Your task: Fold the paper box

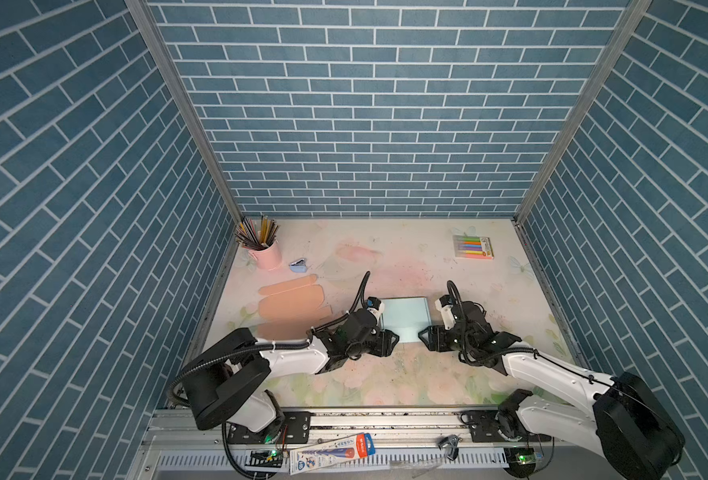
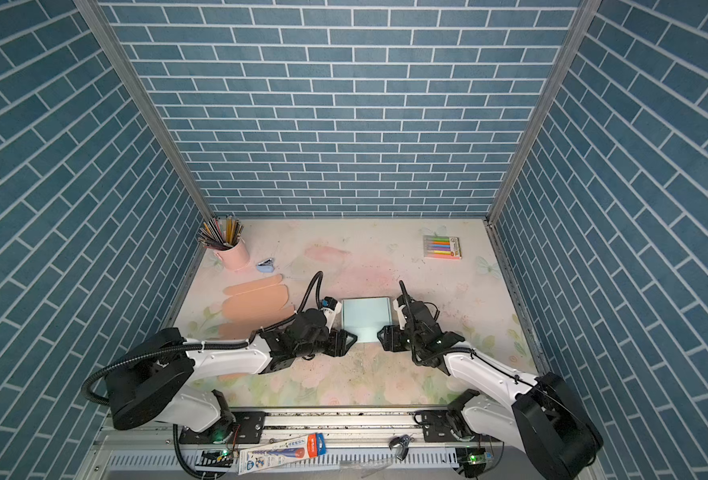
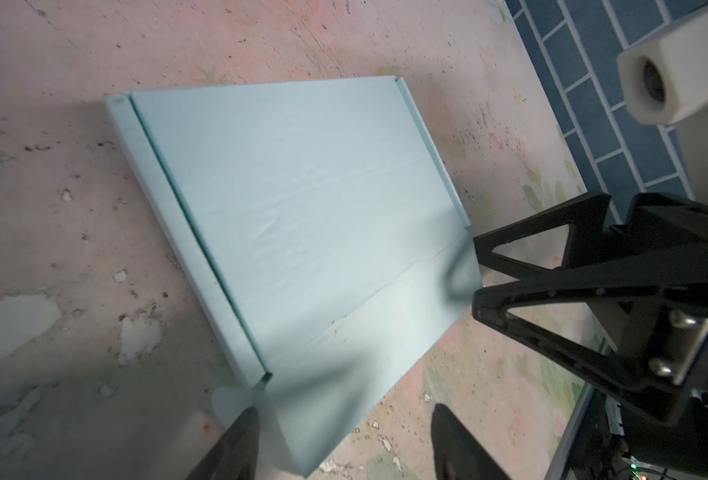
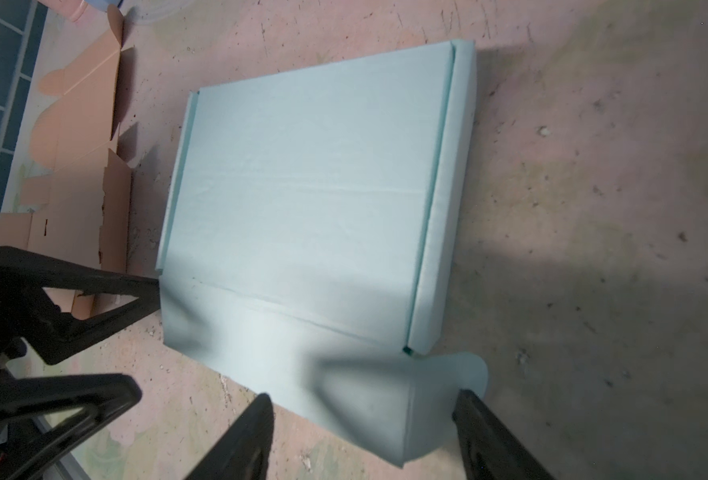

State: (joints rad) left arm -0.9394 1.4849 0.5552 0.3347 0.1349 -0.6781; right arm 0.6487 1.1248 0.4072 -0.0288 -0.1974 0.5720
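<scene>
Far left: A pink pencil cup (image 1: 265, 254) stands in the back corner of the bench (image 1: 385, 257), well apart from the work and, it seems, parked out of the arms' way.
Left of centre: A flat peach card sheet (image 1: 292, 303) lies unfolded beside the left arm. It looks like a spare blank waiting its turn.
Left arm: The left fingers (image 3: 240, 449) are spread wide and hold nothing. They straddle the near left corner of the box, one of them right by the rounded left tab (image 3: 225, 405).
Centre: The pale blue paper box (image 1: 404, 313) lies mid-bench between the two arms. Its lid is down flat and its side walls are up. Its front flap (image 1: 405, 336) juts toward the near edge, untucked. By that showing the fold is nearly done, with the closing tuck left.
Right arm: The right fingers (image 4: 244, 440) mirror the left, wide apart and empty, bracketing the near right corner and the right tab (image 4: 468, 370). The arms face each other at the flap's two ends, probably so both ends can be taken evenly and the light box does not skew.
Far right: A pack of markers (image 1: 472, 247) lies near the back wall, clear of the job.
</scene>
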